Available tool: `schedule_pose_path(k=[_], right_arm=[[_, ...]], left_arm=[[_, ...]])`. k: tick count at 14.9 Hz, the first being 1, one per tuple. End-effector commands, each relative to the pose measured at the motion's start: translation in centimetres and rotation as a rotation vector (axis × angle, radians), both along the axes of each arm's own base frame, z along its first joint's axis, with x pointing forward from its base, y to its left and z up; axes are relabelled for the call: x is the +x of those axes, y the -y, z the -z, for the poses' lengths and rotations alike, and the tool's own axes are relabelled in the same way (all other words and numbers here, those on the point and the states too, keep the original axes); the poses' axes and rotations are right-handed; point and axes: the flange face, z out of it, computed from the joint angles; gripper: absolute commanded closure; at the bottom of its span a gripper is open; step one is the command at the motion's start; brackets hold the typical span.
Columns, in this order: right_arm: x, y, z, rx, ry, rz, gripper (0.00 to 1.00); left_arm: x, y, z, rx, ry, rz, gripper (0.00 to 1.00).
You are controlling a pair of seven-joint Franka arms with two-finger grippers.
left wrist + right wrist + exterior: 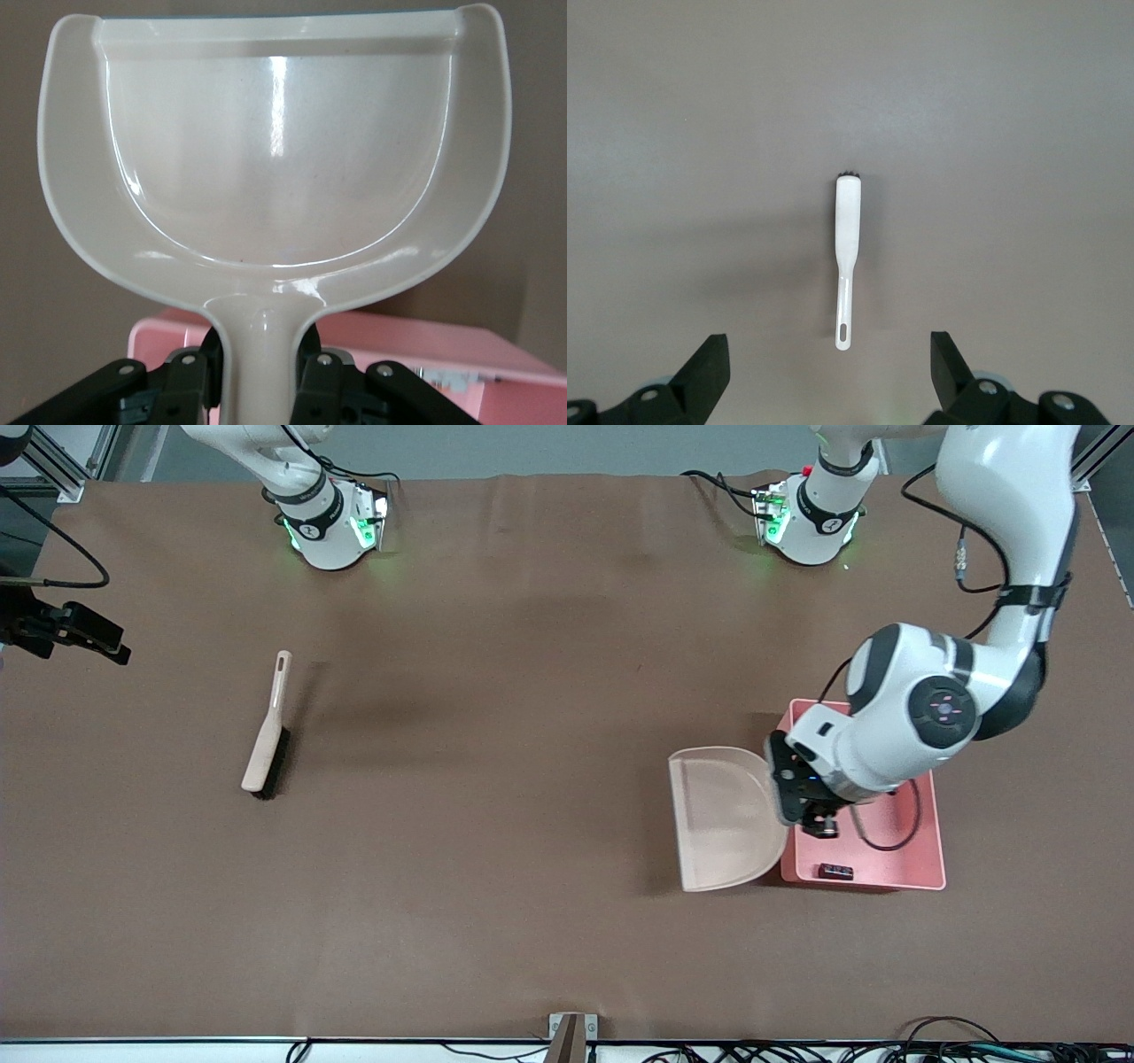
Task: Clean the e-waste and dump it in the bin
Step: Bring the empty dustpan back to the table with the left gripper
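E-waste: one small dark brown cylindrical part [835,872] lies inside the bin near the wall closest to the front camera.
Handling, e-waste: judged light, hard and small; likely to roll or skid on smooth plastic. Better swept and tipped than pinched.
Bin: rectangular pink plastic tub with low walls [930,850], toward the left arm's end of the table. A black cable from the arm loops over it.
Dustpan: beige glossy plastic pan with a short stem handle [266,168], empty in the left wrist view, its body just beside the bin and its handle end over the bin edge. Judged stiff, light, slick; the handle stem is the sensible hold.
Left gripper [263,376]: over the bin's edge, fingers pressed tight on the dustpan handle.
Brush: beige-handled hand brush with black bristles [268,731], lying flat on the brown table [532,691] toward the right arm's end, well apart from the bin. Slim rigid handle is the place to grasp.
Right gripper [828,376]: high over the brush, fingers spread wide, holding nothing; this arm waits.
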Motion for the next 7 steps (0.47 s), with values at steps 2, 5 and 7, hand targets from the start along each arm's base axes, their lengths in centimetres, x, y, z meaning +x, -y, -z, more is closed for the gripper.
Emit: schedule_pose_path(k=[2,5,7], right_arm=[[-0.8,0.1,-0.3,-0.018,0.000,-0.009,0.00],[-0.9,0.1,-0.3,-0.018,-0.001,-0.009,0.00],[-0.9,0.2,-0.2,-0.018,-0.006,-0.007,0.00]], left_arm=[[-1.2,4.4,1.8,-0.025,0.006,0.059,0.97],[-3.2,7.0,4.3,-0.052,0.042,0.105,0.97],[-4.3,7.5,6.7,-0.075,0.069,0.112,0.97]])
